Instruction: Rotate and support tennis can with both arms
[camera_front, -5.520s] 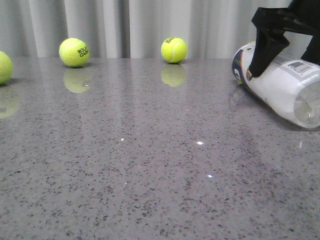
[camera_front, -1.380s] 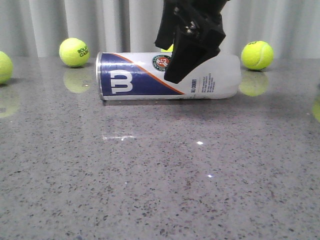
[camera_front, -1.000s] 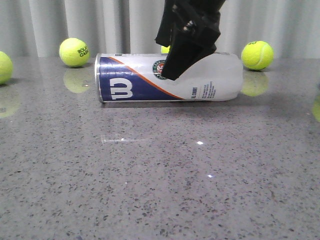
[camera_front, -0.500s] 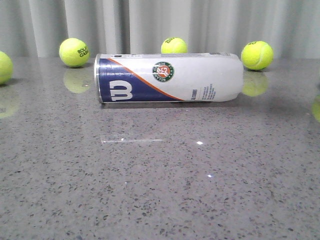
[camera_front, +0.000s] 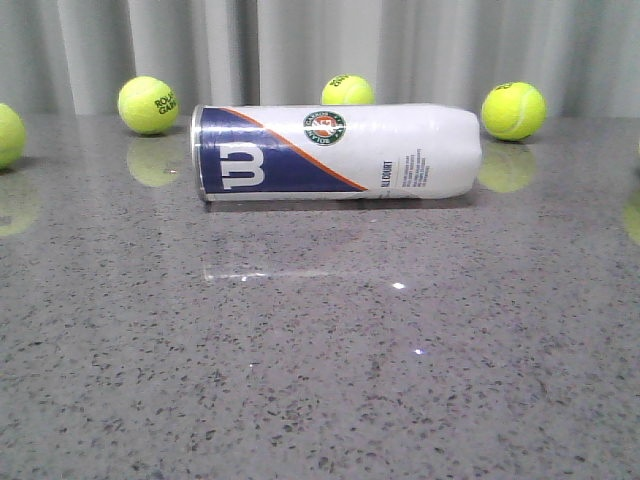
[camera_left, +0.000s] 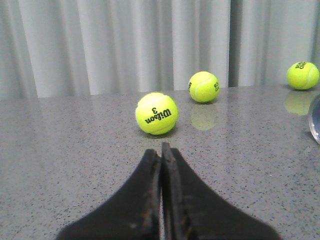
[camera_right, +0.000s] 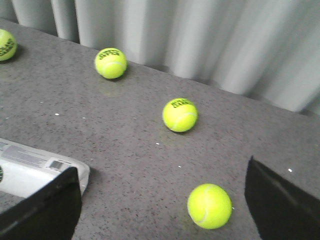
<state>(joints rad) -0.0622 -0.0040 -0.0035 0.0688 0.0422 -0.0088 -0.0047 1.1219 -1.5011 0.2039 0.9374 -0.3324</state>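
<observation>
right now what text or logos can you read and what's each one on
"W" logo: navy end of the tennis can.
"Wilson 3": nearest ball in the left wrist view.
Round badge, small print and barcode label on the can: too small to read.
Print on the other balls: blurred.

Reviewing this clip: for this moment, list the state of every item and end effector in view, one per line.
tennis can: lying on its side on the table, free of both end effectors.
left end effector: shut, empty, low over the table.
right end effector: open, empty, above the can's end.
tennis balls: resting loose on the table.
</observation>
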